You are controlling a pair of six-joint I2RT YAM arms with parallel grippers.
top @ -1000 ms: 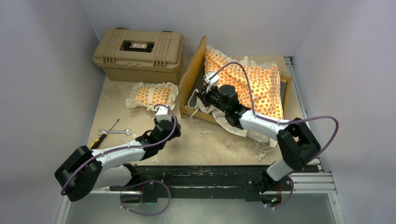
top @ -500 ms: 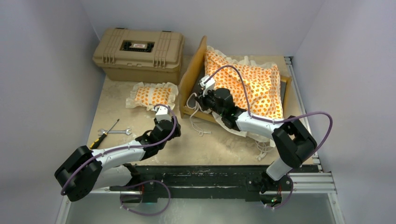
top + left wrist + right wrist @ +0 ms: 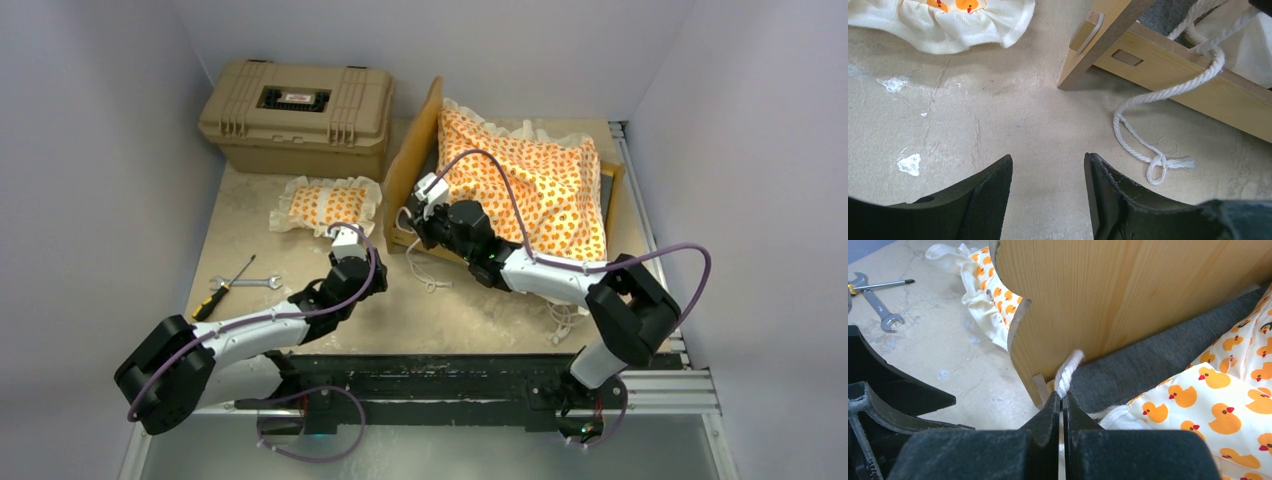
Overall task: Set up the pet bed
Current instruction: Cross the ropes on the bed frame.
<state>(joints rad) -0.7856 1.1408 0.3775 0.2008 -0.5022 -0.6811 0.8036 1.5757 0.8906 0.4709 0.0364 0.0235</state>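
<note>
Right gripper (image 3: 1062, 400), pinched shut on the rope (image 3: 1068, 371), slid toward the headboard (image 3: 1128, 295); a harder pull may shift the bed (image 3: 600, 190), while the left gripper (image 3: 1048, 165) is half-open, empty.

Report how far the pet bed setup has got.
Done: the mattress cushion is on the wooden frame, though bunched and spilling over the near rail. In hand: the right claw is shut on the white rope at the headboard's foot. Left: the pillow lies on the table beside the frame, and the left claw hangs open, holding nothing.
</note>
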